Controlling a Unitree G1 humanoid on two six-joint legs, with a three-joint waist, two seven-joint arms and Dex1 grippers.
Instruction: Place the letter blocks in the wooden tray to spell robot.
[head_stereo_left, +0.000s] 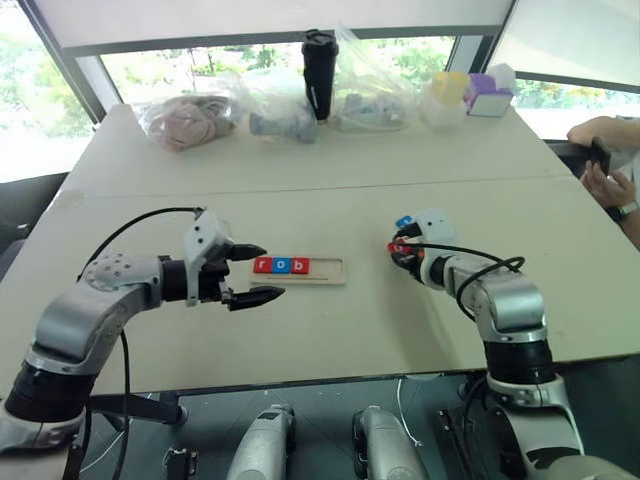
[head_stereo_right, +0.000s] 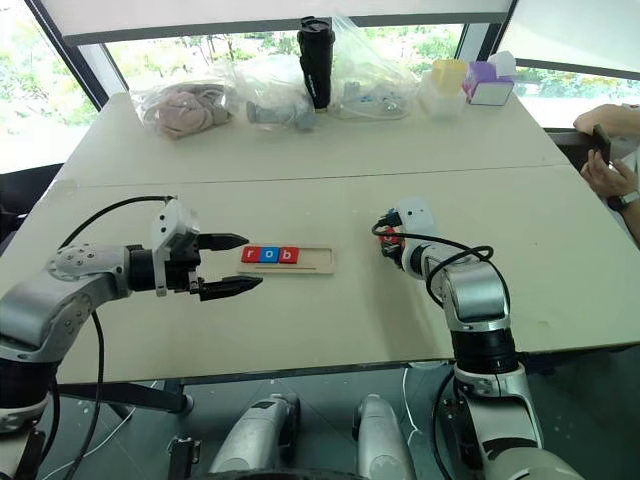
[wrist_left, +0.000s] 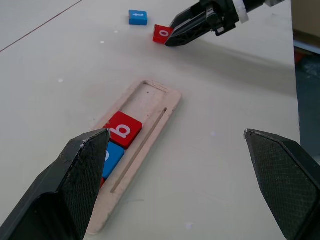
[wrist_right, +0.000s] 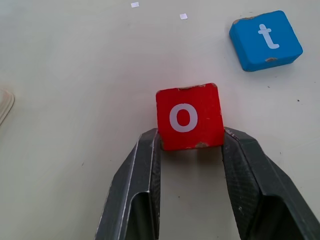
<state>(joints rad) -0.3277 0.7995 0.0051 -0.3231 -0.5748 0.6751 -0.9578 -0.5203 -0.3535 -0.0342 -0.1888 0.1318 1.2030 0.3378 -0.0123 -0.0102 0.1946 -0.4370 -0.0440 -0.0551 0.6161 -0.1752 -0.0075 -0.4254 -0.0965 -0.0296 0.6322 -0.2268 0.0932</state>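
Red "o" block (wrist_right: 189, 116) between right pincer (wrist_right: 191, 145) tips

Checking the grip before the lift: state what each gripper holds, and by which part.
The right gripper is shut on the red o block, its fingers pinching the block's two opposite side edges at the near end. The left gripper is open and holds nothing.

Pale beige surface (head_stereo_left: 330, 170), with a seam running across it. Along the far edge, by the windows: clear plastic bag of pinkish-beige cloth (head_stereo_left: 188, 120) at the left, then a clear bag of grey items (head_stereo_left: 281, 112), a black tumbler (head_stereo_left: 319, 74) standing upright, another clear bag (head_stereo_left: 372, 92), a pale yellow container (head_stereo_left: 447, 93), and a purple-and-white box (head_stereo_left: 487, 96) at the right. At the right edge, a person's hand (head_stereo_left: 606, 180) holding a dark phone (head_stereo_left: 600, 153).
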